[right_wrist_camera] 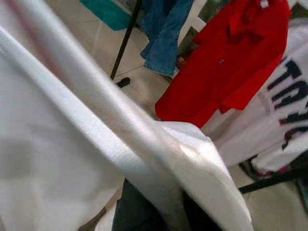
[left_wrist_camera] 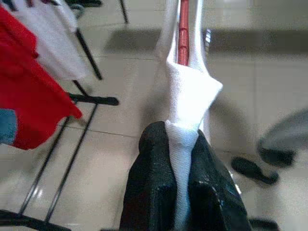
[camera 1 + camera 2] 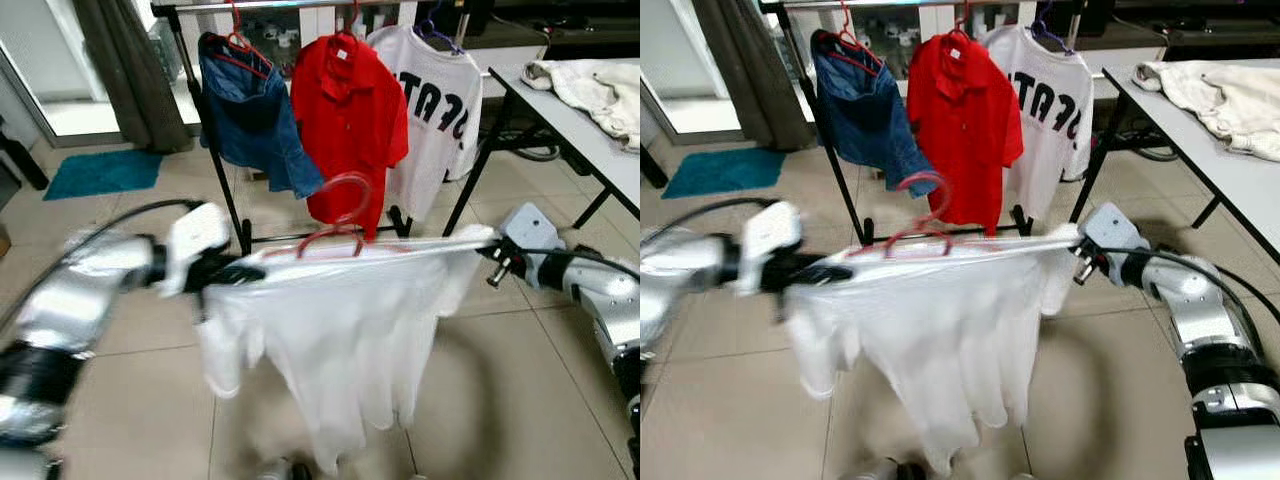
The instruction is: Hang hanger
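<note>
We have the white shirt (image 3: pixel 340 330) on its red hanger (image 3: pixel 335 225) stretched level between us, near side of the clothes rack (image 3: pixel 215 150). Our left gripper (image 2: pixel 180 192) is clenched on the shirt's left shoulder; our right gripper (image 3: pixel 487 258) pinches the right shoulder, fabric draped over its fingers.

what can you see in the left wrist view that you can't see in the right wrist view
Left wrist view alone: the left gripper, its black fingers pinched shut on a fold of the white shirt, the red hanger running up inside the cloth, and the rack's black legs on the tiled floor.

Right wrist view alone: a teal mat.

Both: the held white shirt and the hanging red shirt, white T-shirt and blue denim.
</note>
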`<state>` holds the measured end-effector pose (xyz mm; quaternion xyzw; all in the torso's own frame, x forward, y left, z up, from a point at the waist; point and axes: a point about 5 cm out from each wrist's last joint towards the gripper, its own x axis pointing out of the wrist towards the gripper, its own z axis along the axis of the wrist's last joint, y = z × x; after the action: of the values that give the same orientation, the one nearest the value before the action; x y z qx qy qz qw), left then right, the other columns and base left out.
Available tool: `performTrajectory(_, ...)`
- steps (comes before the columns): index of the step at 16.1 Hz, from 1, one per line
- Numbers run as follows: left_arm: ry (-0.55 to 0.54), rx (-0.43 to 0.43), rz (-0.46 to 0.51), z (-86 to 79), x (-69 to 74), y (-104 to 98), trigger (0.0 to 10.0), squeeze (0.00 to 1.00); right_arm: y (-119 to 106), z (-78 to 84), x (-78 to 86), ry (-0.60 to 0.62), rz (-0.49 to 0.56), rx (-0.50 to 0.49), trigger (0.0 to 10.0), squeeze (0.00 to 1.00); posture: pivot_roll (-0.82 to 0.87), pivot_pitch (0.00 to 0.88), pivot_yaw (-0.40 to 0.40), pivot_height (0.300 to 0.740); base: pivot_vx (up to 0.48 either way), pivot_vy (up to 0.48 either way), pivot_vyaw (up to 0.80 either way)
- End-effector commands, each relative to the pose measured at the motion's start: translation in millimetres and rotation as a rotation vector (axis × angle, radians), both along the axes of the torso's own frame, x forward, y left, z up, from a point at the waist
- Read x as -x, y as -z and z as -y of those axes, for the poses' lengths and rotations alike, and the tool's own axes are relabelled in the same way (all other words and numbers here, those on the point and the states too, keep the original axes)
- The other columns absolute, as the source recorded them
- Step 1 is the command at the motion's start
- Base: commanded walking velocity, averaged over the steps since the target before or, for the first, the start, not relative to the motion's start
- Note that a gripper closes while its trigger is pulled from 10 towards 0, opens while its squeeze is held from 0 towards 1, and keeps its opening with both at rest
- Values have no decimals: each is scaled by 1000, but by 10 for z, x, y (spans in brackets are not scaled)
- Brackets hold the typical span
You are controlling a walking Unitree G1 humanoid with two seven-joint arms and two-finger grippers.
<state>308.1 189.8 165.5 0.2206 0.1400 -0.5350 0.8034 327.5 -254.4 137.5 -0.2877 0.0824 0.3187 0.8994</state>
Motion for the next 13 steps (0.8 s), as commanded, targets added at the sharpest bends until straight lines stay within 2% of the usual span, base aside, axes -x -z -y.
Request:
performTrajectory(1, -24, -10, 39, 30, -65, -50, 0, 0, -106, -12, -24, -22, 22, 35, 0, 0, -120, 0, 45, 740, 0, 0, 0)
performTrajectory(6, 32, -1, -6, 416, -80, 143, 0, 0, -163, -277, -48, -116, 31, 59, 0, 0, -131, 0, 47, 740, 0, 0, 0)
performTrajectory(10, -19, -40, 12, 465, -195, 198, 0, 0, -207, -337, -20, -137, 27, 85, 0, 0, -135, 0, 48, 740, 0, 0, 0)
performTrajectory(13, 18, -30, 12, 559, -183, 209, 0, 0, -240, -331, -49, -105, 34, 95, 0, 0, -140, 0, 54, 740, 0, 0, 0)
